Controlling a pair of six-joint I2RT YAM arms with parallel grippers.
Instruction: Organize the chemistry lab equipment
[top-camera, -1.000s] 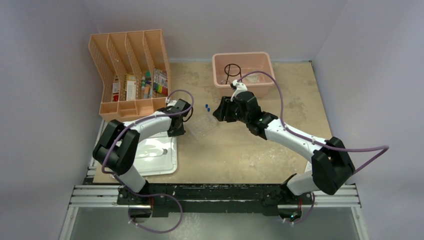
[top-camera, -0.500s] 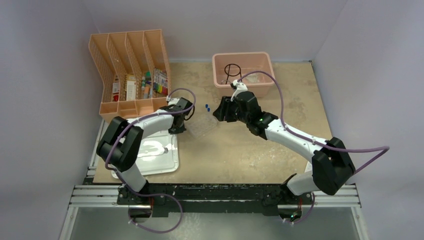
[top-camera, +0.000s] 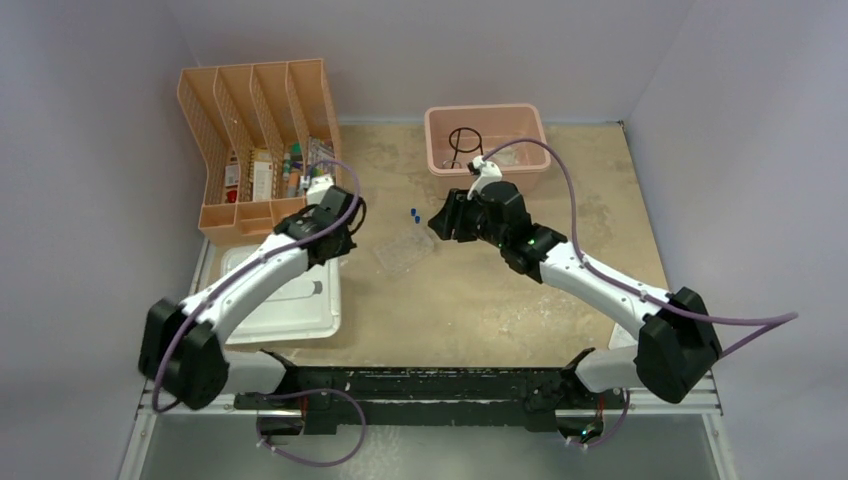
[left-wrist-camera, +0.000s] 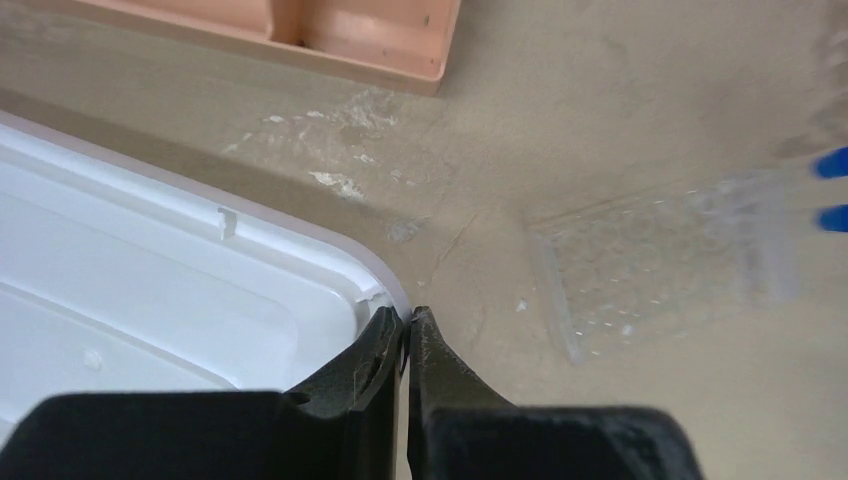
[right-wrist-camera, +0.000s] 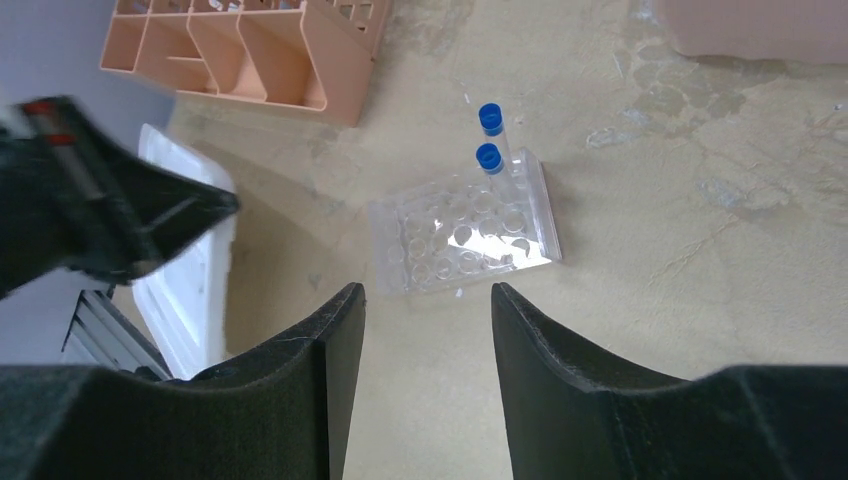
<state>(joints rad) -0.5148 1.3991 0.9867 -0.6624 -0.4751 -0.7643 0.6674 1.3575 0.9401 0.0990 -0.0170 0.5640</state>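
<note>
A clear plastic tray (top-camera: 403, 250) (right-wrist-camera: 460, 235) (left-wrist-camera: 650, 270) lies flat on the table between my two grippers. Two blue-capped clear vials (top-camera: 413, 213) (right-wrist-camera: 489, 157) stand at its far edge. My left gripper (top-camera: 335, 245) (left-wrist-camera: 408, 315) is shut, its tips at the rounded corner of the white lid (left-wrist-camera: 120, 280), with its rim between them. My right gripper (top-camera: 440, 222) (right-wrist-camera: 427, 290) hovers open just right of the tray, with nothing between its fingers. A black wire ring tripod (top-camera: 465, 140) stands in the pink bin (top-camera: 487, 110).
A peach file organizer (top-camera: 215, 130) (right-wrist-camera: 250, 50) holding small items stands at the back left, close to my left wrist. The white lid (top-camera: 285, 305) is held up at the near left. The pink bin sits at the back centre.
My left gripper has closed and its arm has swung toward the back left. The white lid is slightly further left. The right arm has barely moved.
</note>
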